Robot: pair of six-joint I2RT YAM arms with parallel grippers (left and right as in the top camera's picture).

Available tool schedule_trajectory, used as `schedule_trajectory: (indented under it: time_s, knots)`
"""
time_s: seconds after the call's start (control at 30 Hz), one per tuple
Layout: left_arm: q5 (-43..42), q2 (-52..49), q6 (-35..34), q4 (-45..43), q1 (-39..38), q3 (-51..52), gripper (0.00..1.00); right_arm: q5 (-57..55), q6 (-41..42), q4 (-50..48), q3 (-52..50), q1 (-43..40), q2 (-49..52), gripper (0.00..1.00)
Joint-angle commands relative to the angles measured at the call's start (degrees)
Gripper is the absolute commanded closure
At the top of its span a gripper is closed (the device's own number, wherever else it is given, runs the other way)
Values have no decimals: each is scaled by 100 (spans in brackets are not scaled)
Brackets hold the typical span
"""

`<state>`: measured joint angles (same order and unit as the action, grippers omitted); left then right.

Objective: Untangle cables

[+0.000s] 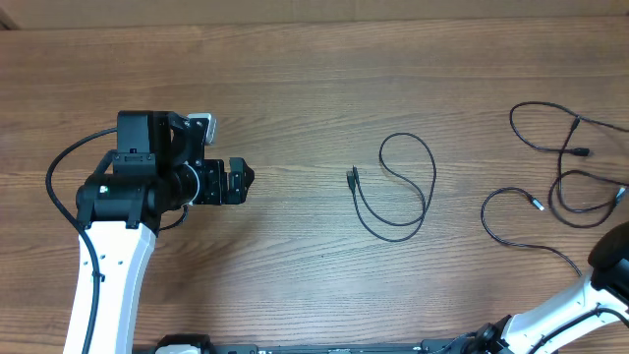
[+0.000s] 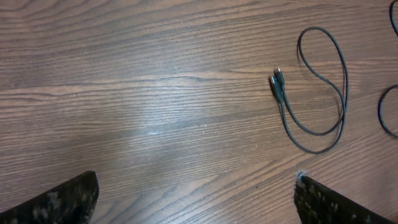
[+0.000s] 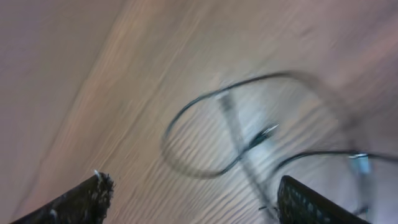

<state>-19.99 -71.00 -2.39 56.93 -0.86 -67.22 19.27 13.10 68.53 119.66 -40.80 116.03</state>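
Three thin black cables lie on the wooden table. One cable (image 1: 433, 182) forms a separate folded loop at the middle, its two plugs (image 1: 352, 177) side by side; it also shows in the left wrist view as a loop (image 2: 344, 93). At the far right, two cables (image 1: 576, 120) (image 1: 484, 214) lie in loose curves close together. My left gripper (image 1: 241, 180) (image 2: 196, 202) stands open over bare wood, well left of the middle cable. My right gripper (image 3: 193, 199) is open above blurred cable loops (image 3: 168, 134) and a plug (image 3: 264, 134), with nothing between its fingers.
The right arm (image 1: 609, 270) enters from the bottom right corner, beside the right-hand cables. The table's far edge (image 1: 314, 22) runs along the top. The right wrist view is motion-blurred.
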Motion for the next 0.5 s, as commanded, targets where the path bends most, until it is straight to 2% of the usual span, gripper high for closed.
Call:
schedule_trajectory:
  time_s: [0.0, 0.2, 0.27, 0.47]
  knots:
    - [-79, 61, 157, -22, 15, -24, 1, 1696, -1069, 282, 39, 66, 15, 17]
    - [-79, 61, 157, -22, 15, -24, 0, 1801, -1996, 1274, 39, 501, 15, 16]
    - [-79, 61, 157, -22, 15, -24, 0, 1786, -2079, 1506, 37, 684, 15, 0]
    - [-79, 61, 157, -22, 15, -24, 0, 990, -2072, 2063, 17, 1574, 15, 0]
